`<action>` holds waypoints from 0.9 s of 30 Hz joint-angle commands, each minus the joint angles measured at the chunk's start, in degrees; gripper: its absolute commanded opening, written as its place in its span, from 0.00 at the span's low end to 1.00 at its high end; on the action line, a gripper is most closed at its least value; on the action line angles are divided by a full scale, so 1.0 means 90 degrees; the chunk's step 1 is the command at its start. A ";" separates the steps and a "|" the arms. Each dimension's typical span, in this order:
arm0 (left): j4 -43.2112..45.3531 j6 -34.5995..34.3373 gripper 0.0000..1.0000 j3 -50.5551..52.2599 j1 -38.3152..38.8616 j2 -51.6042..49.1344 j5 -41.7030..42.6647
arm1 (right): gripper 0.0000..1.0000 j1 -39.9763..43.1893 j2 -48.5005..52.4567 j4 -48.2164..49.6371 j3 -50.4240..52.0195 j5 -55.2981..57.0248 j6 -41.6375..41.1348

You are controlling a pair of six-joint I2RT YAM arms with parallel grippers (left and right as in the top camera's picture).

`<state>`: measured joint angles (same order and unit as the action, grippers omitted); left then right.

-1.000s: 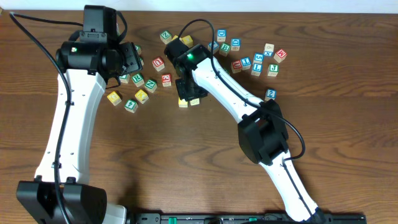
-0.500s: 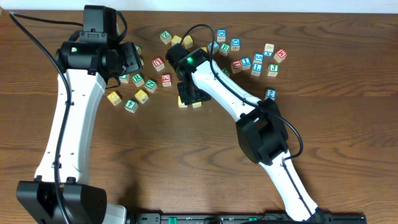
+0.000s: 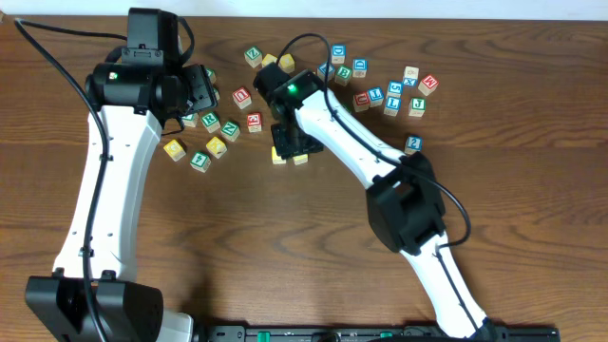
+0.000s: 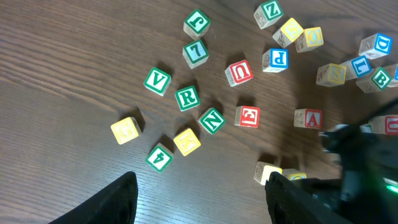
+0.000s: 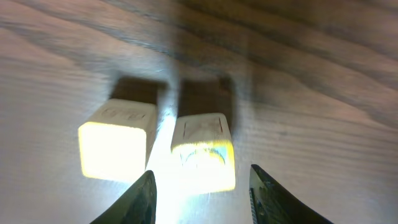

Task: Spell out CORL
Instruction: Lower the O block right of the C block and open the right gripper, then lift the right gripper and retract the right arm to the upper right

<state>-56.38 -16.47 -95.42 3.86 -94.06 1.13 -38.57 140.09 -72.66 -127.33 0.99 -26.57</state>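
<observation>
Two yellow-topped cubes stand side by side on the table, the left one (image 5: 115, 146) and the right one (image 5: 202, 152). They show partly under the arm as a pair (image 3: 279, 157) (image 3: 300, 158). My right gripper (image 5: 202, 186) hangs open straight above the right cube, and its fingers straddle that cube with a gap on each side. The green R cube (image 4: 187, 98) (image 3: 210, 120) lies in the left cluster, below my left gripper (image 4: 202, 186), which is open and holds nothing. A blue-lettered cube (image 4: 360, 65) sits far right; I cannot read its letter surely.
Near the R cube lie a green V cube (image 4: 157, 81), a green N cube (image 4: 212, 120), red cubes (image 4: 247, 116) and yellow cubes (image 4: 126, 129). More cubes are scattered at the back right (image 3: 392, 95). One blue cube (image 3: 413, 143) sits alone beside the right arm.
My right gripper's jaws have widened and let go of the right yellow cube, which now rests next to the other one. The left arm has not moved.
</observation>
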 commanded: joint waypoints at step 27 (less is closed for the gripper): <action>-0.0012 -0.0153 0.65 0.0138 0.0187 -0.0126 -0.0078 | 0.39 0.0726 -0.0658 0.0102 0.1139 0.0046 0.0097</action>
<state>-56.40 -17.30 -95.04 4.32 -94.13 1.15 -31.83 135.00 -72.47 -118.34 1.10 -26.28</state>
